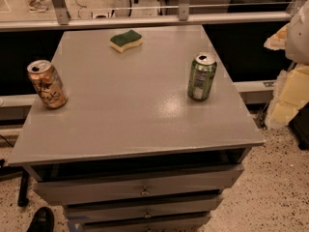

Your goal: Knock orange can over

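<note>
Orange can [47, 84] is seen upright at the far left of the worktop [130, 110], just beside the left edge, about mid-depth. Nothing is touching it. The task is judged not yet done, as no contact has been made.

The green can [202, 76] stands upright toward the right side, well apart from the orange can. A green-and-yellow sponge [126, 40] lies near the back edge. 3 drawer fronts [140, 185] are seen below the worktop.

The hand [288, 81] is taken to be the pale cream-yellow shape at the right frame edge. It is off the worktop and well apart from the orange can, with the green can between them.

Risks:
- The full width of the worktop must be crossed. The green can could be clipped on the way and the wrong can toppled.
- The orange can sits by the edge. A leftward push could send it off onto the floor, or it could roll off once it is down.
- A low push might slide the can rather than tip it.

Hard to make out:
- The hand is cut off by the frame, but it is wide open.
- Whether the can is full or empty cannot be told, and the print is not readable.
- A dark shoe [42, 220] at bottom left is partly cut off.
</note>
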Tool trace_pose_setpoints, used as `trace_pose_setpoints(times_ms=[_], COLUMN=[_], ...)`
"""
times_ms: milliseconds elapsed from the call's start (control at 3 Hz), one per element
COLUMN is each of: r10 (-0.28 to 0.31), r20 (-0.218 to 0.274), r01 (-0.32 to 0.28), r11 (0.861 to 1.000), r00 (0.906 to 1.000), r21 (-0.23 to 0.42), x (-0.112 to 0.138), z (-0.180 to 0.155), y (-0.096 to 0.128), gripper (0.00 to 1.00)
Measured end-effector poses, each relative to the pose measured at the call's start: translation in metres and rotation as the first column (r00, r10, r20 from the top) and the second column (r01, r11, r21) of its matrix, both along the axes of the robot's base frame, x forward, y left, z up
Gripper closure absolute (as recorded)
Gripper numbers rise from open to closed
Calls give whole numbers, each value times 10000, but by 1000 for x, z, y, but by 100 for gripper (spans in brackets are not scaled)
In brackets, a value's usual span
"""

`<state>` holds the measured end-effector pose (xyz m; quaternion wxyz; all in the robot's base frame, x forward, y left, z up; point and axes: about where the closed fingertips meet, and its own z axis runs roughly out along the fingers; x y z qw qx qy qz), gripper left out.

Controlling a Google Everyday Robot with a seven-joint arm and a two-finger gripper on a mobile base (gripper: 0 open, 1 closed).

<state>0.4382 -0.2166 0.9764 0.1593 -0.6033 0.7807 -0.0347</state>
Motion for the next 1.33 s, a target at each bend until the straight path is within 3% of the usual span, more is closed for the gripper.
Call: trace_pose_setpoints(times_ms=[333,667,1000,1333], r10=[0,-107,-428,-488], r20=[2,266,506,751], r01=[0,92,320,195], r11=[10000,9984,9798,9367], r00=[10000,9996,9978,9960], r21=[0,553,1973,3496], x=[0,6,13,25], z=[0,0,-11,-25], y=[0,12,53,112], gripper=[0,0,0,0])
